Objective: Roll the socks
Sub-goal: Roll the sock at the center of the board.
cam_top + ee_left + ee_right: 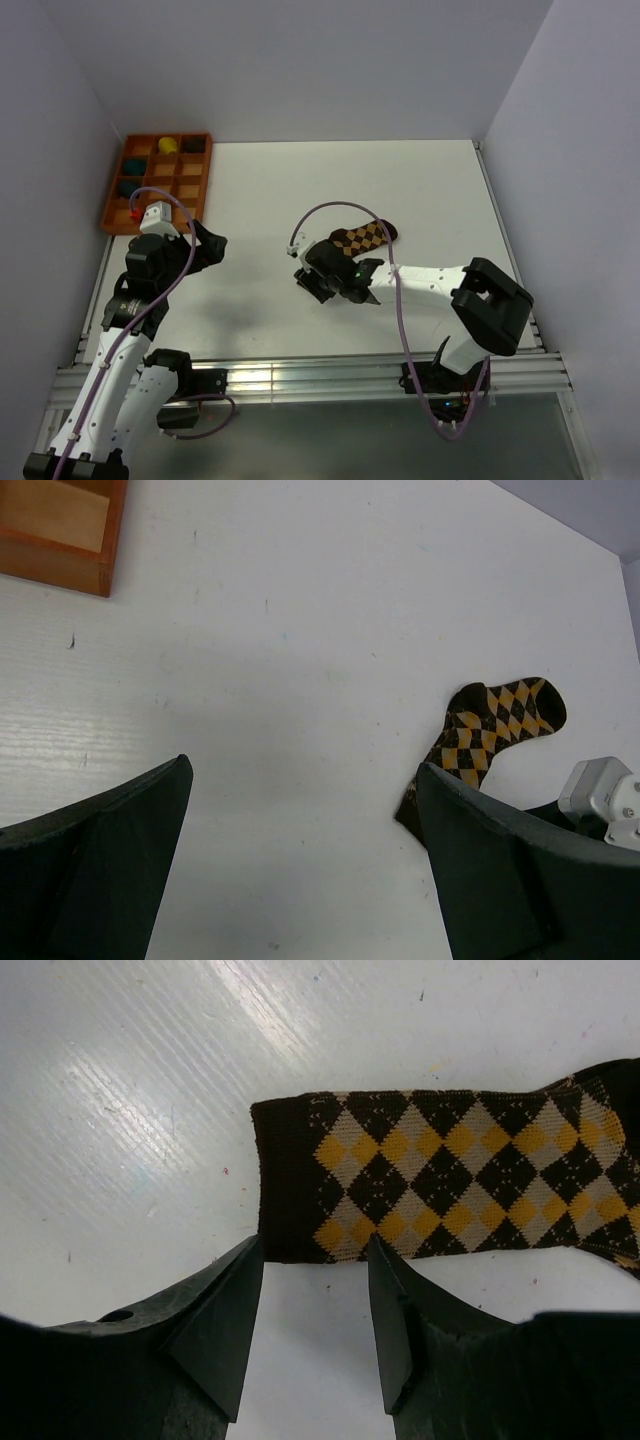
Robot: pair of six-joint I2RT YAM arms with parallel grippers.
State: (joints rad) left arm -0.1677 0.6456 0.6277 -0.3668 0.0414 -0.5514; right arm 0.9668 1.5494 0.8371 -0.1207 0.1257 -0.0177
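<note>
White table (300, 190), pale lilac walls. An argyle sock (450, 1175), brown and yellow, lies flat right of the table's middle. Its cuff sits just beyond the right gripper (315, 1250), whose jaws are slightly apart. The left gripper (300, 770) hangs near the left edge, jaws wide. A wooden tray (190, 172) occupies the far left corner.

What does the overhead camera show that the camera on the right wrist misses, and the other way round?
Only the top view: both arms whole, the left gripper over the white table, and an orange tray of compartments at the far left, a yellow bundle in one. Only the right wrist view: close detail of the argyle sock, its dark cuff and yellow and beige diamonds, with the open fingers poised at the cuff end. Both: the sock lying flat on the table, and the right gripper by it.
</note>
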